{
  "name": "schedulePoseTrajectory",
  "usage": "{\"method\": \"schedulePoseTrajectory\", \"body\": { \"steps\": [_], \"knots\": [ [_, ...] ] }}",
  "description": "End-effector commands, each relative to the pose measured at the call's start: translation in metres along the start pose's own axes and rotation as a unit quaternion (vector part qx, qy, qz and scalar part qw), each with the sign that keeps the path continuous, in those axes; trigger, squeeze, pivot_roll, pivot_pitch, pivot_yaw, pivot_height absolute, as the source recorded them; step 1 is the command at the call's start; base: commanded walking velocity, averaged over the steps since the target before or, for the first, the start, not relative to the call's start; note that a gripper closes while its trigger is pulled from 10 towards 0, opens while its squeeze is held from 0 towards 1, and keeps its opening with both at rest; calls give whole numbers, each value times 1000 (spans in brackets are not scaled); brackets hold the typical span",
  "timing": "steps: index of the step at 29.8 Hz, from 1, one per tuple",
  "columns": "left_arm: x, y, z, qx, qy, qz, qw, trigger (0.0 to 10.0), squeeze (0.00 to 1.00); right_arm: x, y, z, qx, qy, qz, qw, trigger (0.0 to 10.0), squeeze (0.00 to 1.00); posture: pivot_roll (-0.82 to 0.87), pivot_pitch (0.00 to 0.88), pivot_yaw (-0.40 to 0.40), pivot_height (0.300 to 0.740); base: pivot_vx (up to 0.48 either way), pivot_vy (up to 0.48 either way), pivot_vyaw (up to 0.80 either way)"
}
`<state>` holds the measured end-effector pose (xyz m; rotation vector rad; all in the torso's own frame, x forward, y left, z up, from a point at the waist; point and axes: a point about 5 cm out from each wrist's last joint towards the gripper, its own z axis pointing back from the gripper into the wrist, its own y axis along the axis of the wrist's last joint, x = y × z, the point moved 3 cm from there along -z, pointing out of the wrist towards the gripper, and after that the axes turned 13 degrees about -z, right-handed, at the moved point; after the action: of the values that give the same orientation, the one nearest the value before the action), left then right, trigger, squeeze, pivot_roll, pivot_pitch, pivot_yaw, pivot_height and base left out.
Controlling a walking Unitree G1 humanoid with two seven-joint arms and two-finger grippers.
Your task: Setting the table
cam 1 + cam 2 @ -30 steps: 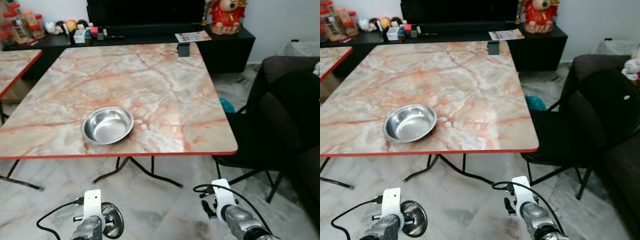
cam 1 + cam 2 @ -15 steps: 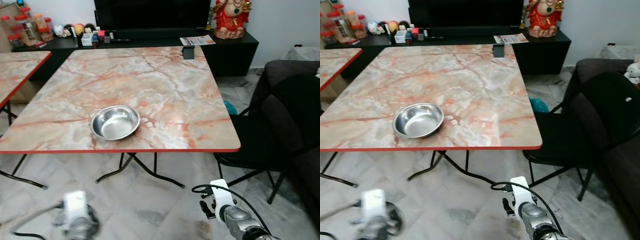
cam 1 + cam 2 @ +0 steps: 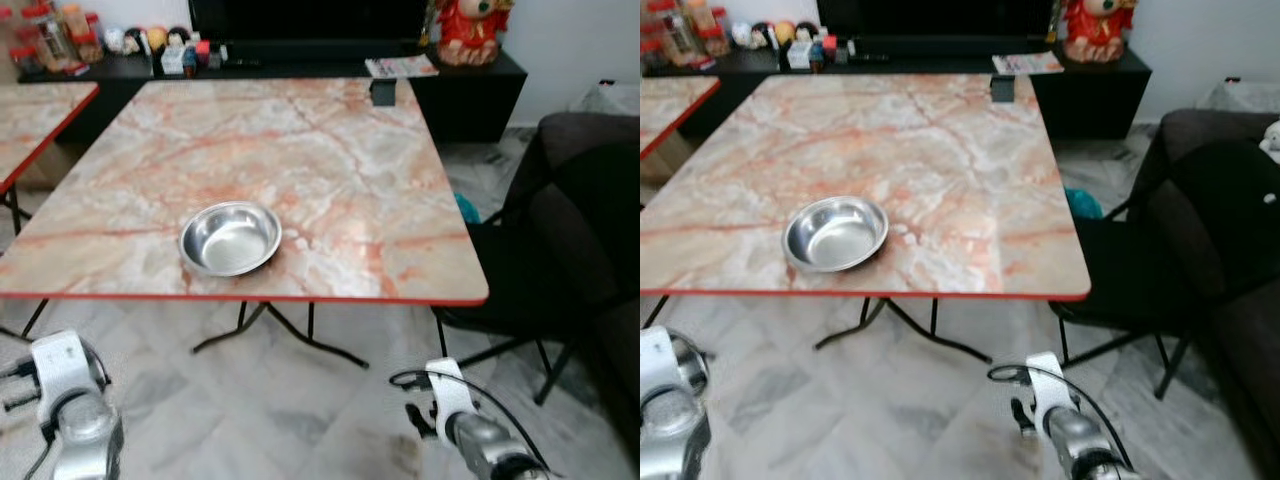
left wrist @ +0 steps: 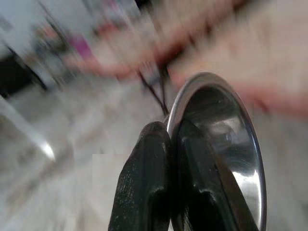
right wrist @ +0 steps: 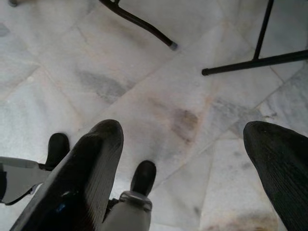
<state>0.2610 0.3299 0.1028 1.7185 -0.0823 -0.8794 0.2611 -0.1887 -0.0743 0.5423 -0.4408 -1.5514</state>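
A steel bowl [image 3: 230,238] sits upright on the marble-pattern table [image 3: 330,170], near its front edge and left of the middle. My left arm [image 3: 70,420] is low at the left, in front of the table. In the blurred left wrist view my left gripper [image 4: 169,129] is shut on the rim of a second steel bowl [image 4: 226,139]. Low at the right, my right arm [image 3: 465,420] stays below table height, and my right gripper [image 5: 185,159] is open over the tiled floor with nothing between its fingers.
A black folding chair [image 3: 540,250] stands at the table's right side, with a dark sofa behind it. A second marble table [image 3: 40,120] is at the left. A small black object [image 3: 382,92] lies at the table's far edge. The black console [image 3: 300,60] holds jars and a red figurine [image 3: 468,25].
My left arm has swung out to the left and risen, carrying its bowl along. The camera has shifted a little. The right arm and the bowl on the table have stayed put.
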Motion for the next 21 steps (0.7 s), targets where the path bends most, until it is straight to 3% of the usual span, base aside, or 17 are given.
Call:
{"method": "schedulePoseTrajectory", "body": {
  "steps": [1, 5, 6, 7, 8, 10, 11, 12, 14, 16, 17, 18, 20, 21],
  "knots": [
    [-20, 30, -3, 44, 45, 3, 998, 10000, 0, -1, 1, 0, 0, 2, 4, 1000, 10000, 0, -29, 40, 19, 740, 0, 0, 0],
    [-27, 44, -2, 60, 54, 11, 997, 10000, 0, -2, 1, 0, 0, 3, 5, 1000, 10000, 0, -29, 40, 19, 740, 0, 0, 0],
    [-28, 59, -3, 81, 51, 20, 995, 10000, 0, -2, 1, 0, 0, 3, 4, 1000, 10000, 0, -29, 40, 19, 740, 0, 0, 0],
    [-22, 78, -5, 111, 25, 50, 992, 10000, 0, -2, 1, 0, 0, 3, 4, 1000, 10000, 0, -33, 38, 23, 740, 0, 0, 0],
    [-9, 110, -4, 156, -39, 101, 982, 10000, 0, -2, 1, 0, 1, 3, 3, 1000, 10000, 0, -34, 36, 24, 740, 0, 0, 0],
    [16, 132, 2, 169, -137, 175, 960, 10000, 0, -2, 1, 0, 1, 3, 3, 1000, 10000, 0, -34, 36, 24, 740, 0, 0, 0],
    [31, 143, 8, 162, -194, 225, 941, 10000, 0, -3, 1, 0, 1, 3, 2, 1000, 10000, 0, -34, 35, 27, 740, 0, 0, 0],
    [31, 143, 8, 162, -194, 225, 941, 10000, 0, -3, 1, 0, 1, 3, 2, 1000, 10000, 0, -34, 35, 27, 740, 0, 0, 0],
    [59, 152, 18, 134, -277, 278, 910, 10000, 0, -3, 1, -1, 2, 3, 1, 1000, 10000, 0, -39, 35, 29, 740, 0, 0, 0],
    [75, 157, 25, 117, -321, 314, 886, 10000, 0, -4, 2, -1, 3, 3, -1, 1000, 10000, 0, -51, 36, 32, 740, 0, 0, 0],
    [89, 164, 34, 95, -362, 366, 852, 10000, 0, -4, 2, -1, 6, 2, -7, 1000, 10000, 0, -56, 37, 36, 740, 0, 0, 0],
    [92, 166, 36, 90, -371, 379, 843, 10000, 0, -4, 2, -1, 7, 2, -8, 1000, 10000, 0, -56, 37, 36, 740, 0, 0, 0],
    [101, 168, 37, 50, -377, 444, 812, 10000, 0, -4, 2, -1, 7, 2, -9, 1000, 10000, 0, -56, 37, 36, 740, 0, 0, 0],
    [107, 169, 38, 21, -377, 491, 785, 10000, 0, -4, 2, -1, 8, 2, -9, 1000, 10000, 0, -56, 37, 36, 740, 0, 0, 0]
  ]
}}
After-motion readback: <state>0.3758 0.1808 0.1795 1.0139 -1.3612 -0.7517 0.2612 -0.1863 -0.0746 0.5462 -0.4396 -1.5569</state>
